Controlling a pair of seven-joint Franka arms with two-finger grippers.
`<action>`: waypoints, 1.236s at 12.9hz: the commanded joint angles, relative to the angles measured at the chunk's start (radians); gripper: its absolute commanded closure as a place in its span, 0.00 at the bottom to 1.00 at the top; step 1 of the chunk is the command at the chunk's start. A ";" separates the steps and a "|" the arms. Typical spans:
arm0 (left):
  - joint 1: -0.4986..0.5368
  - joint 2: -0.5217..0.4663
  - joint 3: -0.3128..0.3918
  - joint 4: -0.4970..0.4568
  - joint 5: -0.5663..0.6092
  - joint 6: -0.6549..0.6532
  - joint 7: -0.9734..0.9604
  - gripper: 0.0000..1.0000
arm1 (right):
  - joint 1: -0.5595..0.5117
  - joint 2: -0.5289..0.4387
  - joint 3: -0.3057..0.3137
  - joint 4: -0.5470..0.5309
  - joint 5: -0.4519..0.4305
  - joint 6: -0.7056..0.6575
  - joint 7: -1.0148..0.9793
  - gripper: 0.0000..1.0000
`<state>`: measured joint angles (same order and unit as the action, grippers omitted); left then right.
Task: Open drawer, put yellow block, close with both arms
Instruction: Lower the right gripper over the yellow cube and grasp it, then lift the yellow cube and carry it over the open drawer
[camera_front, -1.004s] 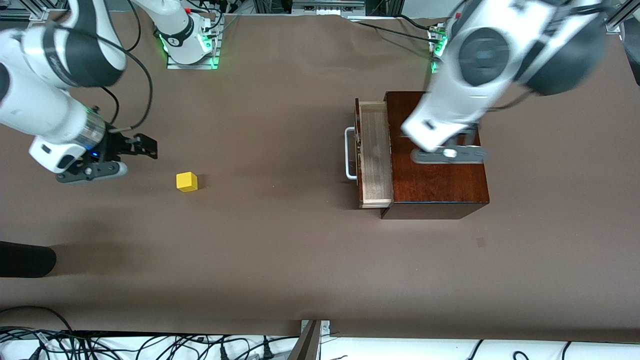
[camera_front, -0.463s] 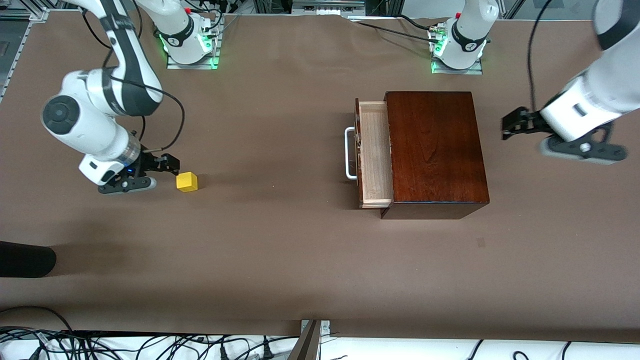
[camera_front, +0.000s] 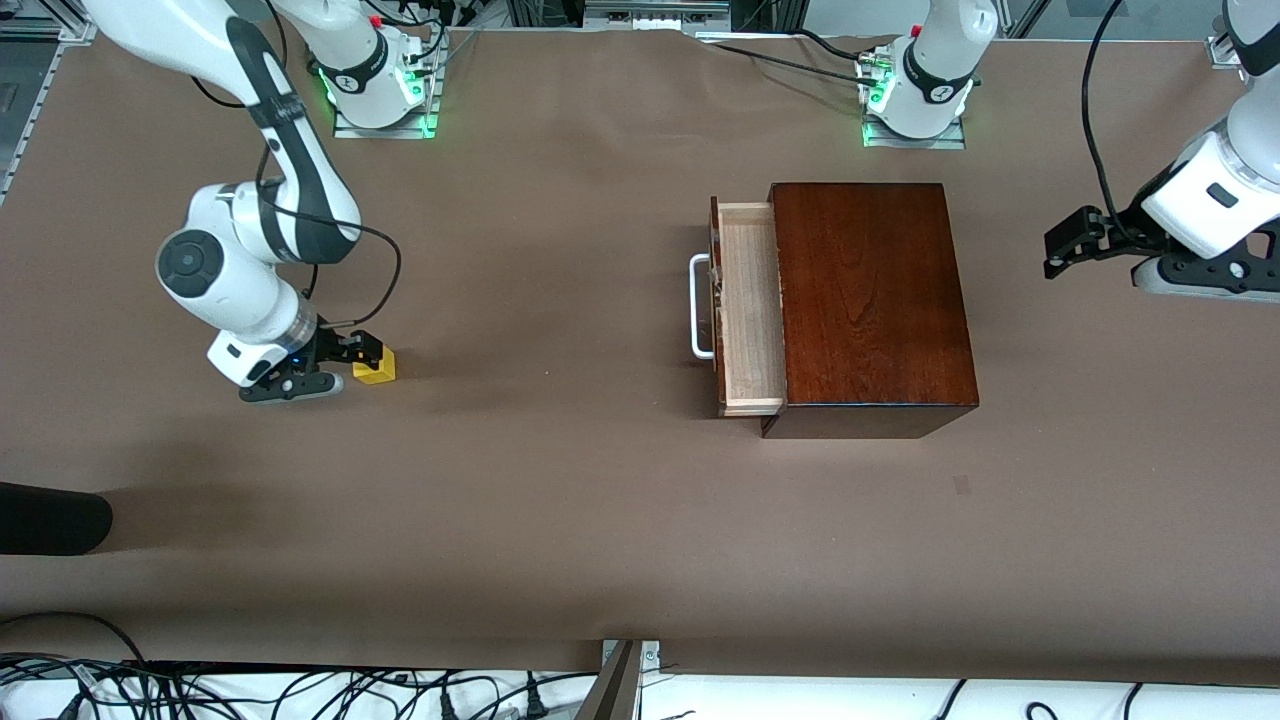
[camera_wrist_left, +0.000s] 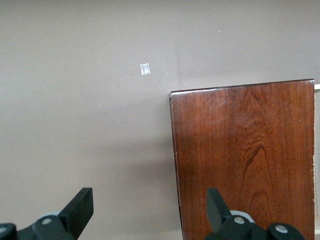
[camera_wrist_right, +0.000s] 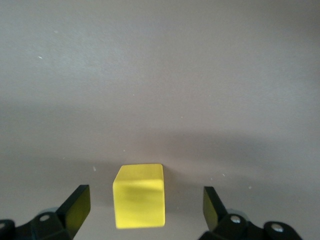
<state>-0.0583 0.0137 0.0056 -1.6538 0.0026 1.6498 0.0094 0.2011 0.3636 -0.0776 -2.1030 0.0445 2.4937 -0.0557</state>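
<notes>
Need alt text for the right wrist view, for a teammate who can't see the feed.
The yellow block sits on the brown table below, seen between the open fingers of the right gripper, with a gap on each side. Nothing else is in the picture.

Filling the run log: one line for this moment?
drawer: open, empty | right gripper: open above yellow block | left gripper: open, beside box

Bare table (camera_front: 560, 300) btwn block (camera_front: 377, 367), drawer (camera_front: 750, 305)
</notes>
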 joint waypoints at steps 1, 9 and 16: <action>0.008 -0.008 -0.007 0.008 0.011 -0.013 -0.002 0.00 | 0.000 0.026 0.009 -0.026 0.000 0.057 0.014 0.00; 0.011 0.009 -0.004 0.028 0.010 -0.035 -0.005 0.00 | 0.001 0.057 0.022 -0.066 -0.002 0.096 -0.001 0.31; 0.011 0.012 -0.004 0.031 0.008 -0.033 -0.005 0.00 | 0.001 0.037 0.048 0.039 -0.009 0.010 -0.012 0.94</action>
<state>-0.0526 0.0181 0.0049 -1.6491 0.0026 1.6360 0.0081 0.2017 0.4242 -0.0538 -2.1256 0.0444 2.5697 -0.0589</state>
